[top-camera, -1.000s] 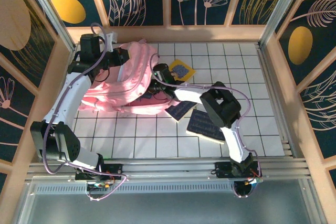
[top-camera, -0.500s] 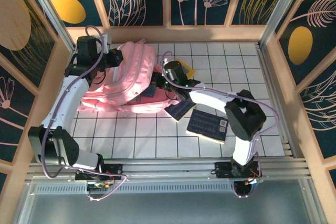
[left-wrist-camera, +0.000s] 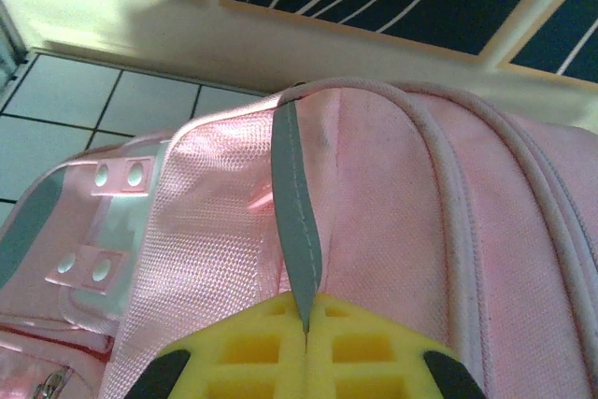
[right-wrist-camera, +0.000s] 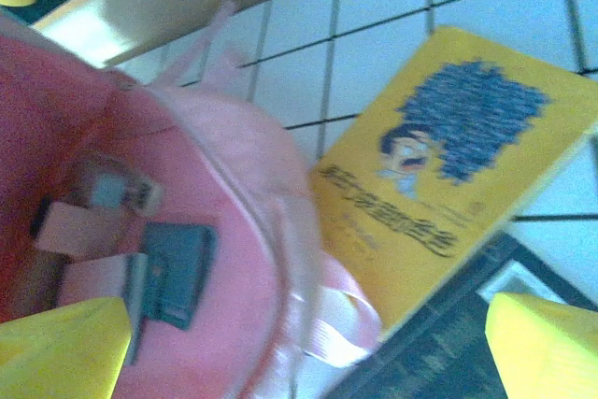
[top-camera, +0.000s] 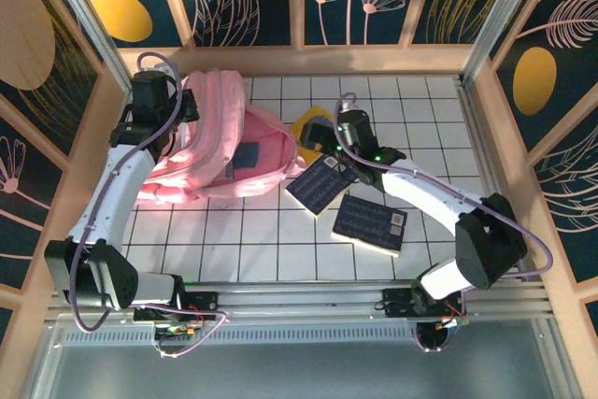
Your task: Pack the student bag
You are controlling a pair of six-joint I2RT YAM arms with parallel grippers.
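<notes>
Pink fabric is taking up the far-left part of the overhead view, where the student bag [top-camera: 210, 142] is lying on the tiled table [top-camera: 280, 249] with its mouth gaping toward the right and a dark flat item [top-camera: 245, 156] sitting inside. The left gripper [top-camera: 187, 105] is holding the bag's far top edge, while the right gripper [top-camera: 318, 135] is hovering just beside the opening, over a yellow book [top-camera: 306, 121]. A dark notebook [top-camera: 322, 184] and a second dark notebook [top-camera: 371, 223] are waiting nearer the arms, apart from the bag. From the left wrist, the yellow fingers [left-wrist-camera: 252, 362] are pressing together on a grey strip [left-wrist-camera: 297, 231] sewn to the bag, so this arm seems to be propping the mouth open. From the right wrist, the fingers [right-wrist-camera: 56, 343] are standing spread wide with nothing between them, and the yellow book [right-wrist-camera: 448, 165] is lying flat with one corner touching the bag's rim. The step in hand appears to be fetching the next item. The next move is probably calling for the right claw to move away to the right, leaving the book lying flat on the tiles.
</notes>
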